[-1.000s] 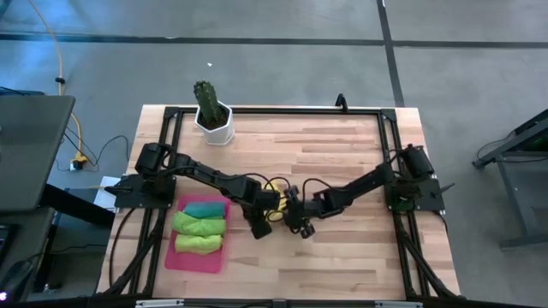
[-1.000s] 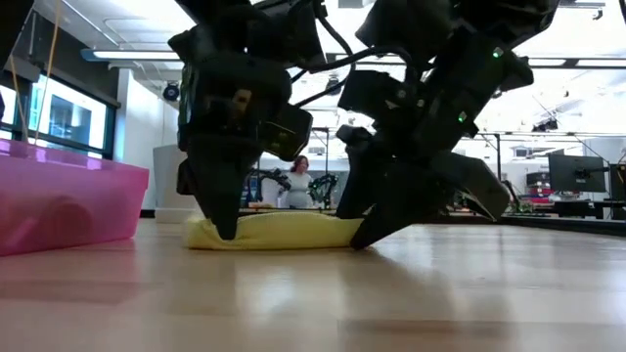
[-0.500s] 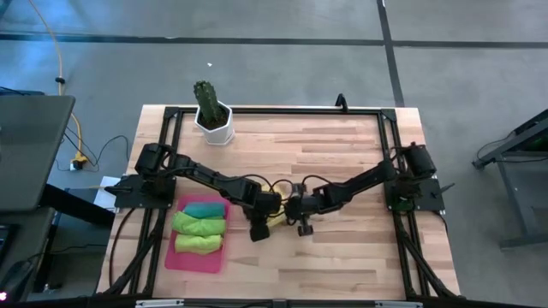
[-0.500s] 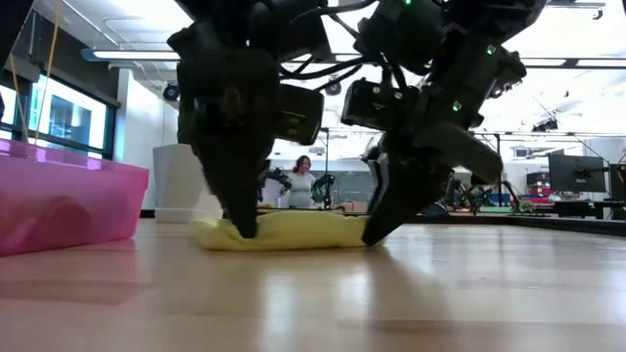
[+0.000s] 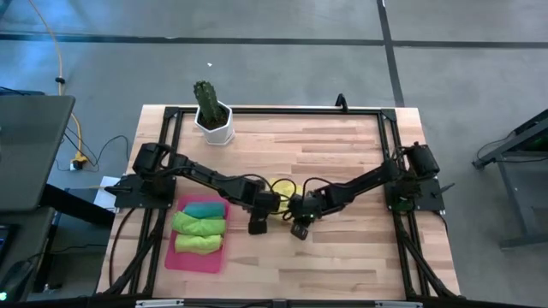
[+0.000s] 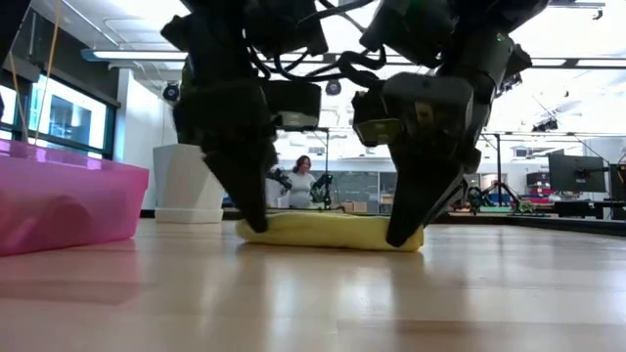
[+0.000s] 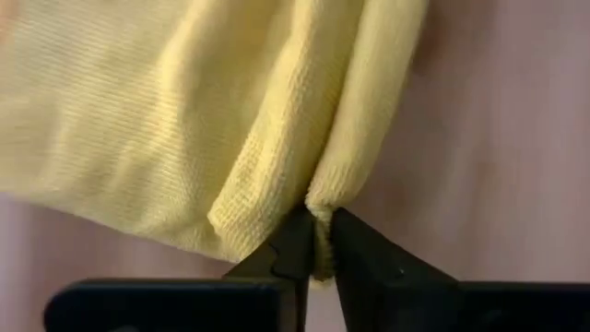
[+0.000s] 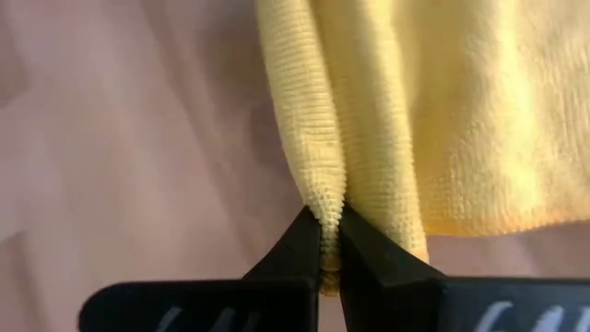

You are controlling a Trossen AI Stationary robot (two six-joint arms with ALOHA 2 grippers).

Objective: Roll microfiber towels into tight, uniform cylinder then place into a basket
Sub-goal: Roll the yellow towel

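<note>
A yellow microfiber towel [image 6: 328,231] lies flat and folded on the wooden table, between my two grippers; in the high view only a little of the towel [image 5: 280,186] shows past the arms. My left gripper [image 7: 320,221] is shut on its left end, where it also shows in the low view [image 6: 256,221]. My right gripper [image 8: 330,219] is shut on its right end [image 6: 403,235]. The pink basket [image 5: 193,262] at the near left holds a teal, a green and a lime rolled towel. My left gripper pinches a folded ridge of the yellow towel [image 7: 324,195] at its left end between its two fingertips. The fingers come steeply from above. The towel rests on the table. My right gripper pinches the towel's folded edge [image 8: 324,189] at its right end between its two fingertips, with the fingers lying along the ridge. They slant down from above. The towel lies on the table, slack.
A white pot with a cactus [image 5: 212,120] stands at the far left of the table. The basket's pink wall [image 6: 59,205] rises at the left in the low view. Bare wood lies to the near right and far right of the arms.
My right gripper has shut on the towel's right end. Both wrists have turned, so the right fingers now stand steeper and the left fingers slant more. The yellow towel has slid a little toward the table's right edge while staying on the table.
</note>
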